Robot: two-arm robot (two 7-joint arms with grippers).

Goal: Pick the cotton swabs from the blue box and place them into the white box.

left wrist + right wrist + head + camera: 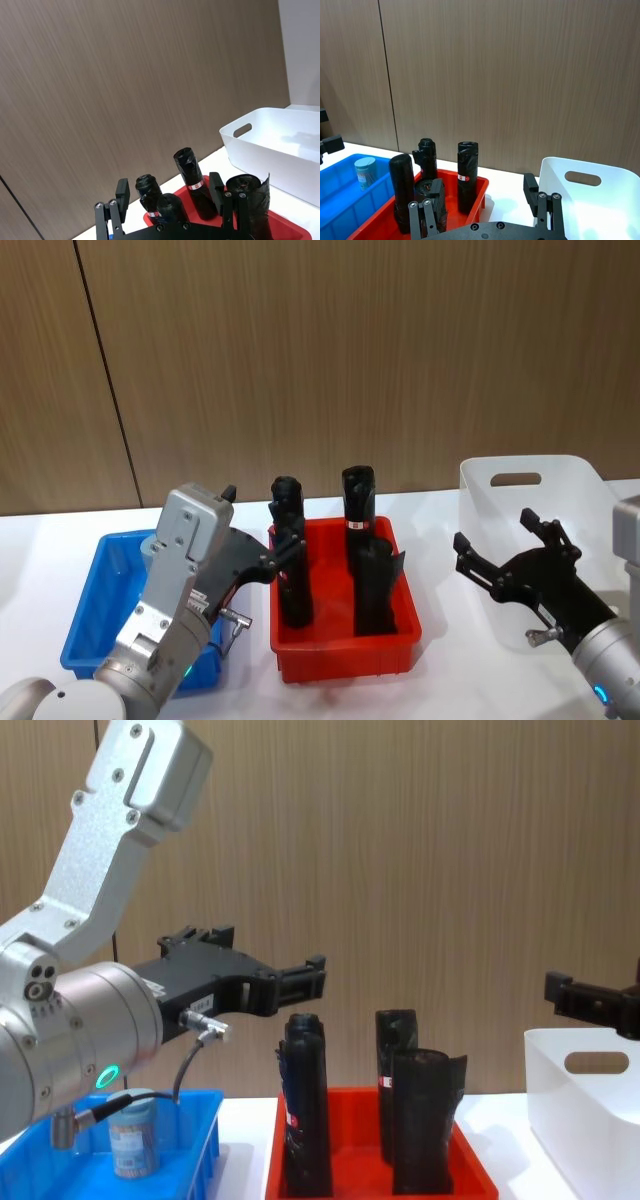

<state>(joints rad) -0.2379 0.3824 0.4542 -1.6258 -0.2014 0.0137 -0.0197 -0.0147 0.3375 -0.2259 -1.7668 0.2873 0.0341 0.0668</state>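
Currently, operator, your stock stands thus. Cotton swabs: one tub, upright in the blue box. White box: far right. Red tray of black rolls: between the two boxes. Your left gripper: fingers spread, empty, raised over the blue box's tray-side edge. Your right gripper: fingers spread, empty, at the white box's near left corner.

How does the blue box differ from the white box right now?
Colour: the blue box is bright blue, the white box plain white.
Height: the blue box is shallow, while the white box is taller and has an oval handle cut-out.
Side: the blue box sits on the robot's left of the red tray, the white box on its right.
Both are open-topped plastic bins.
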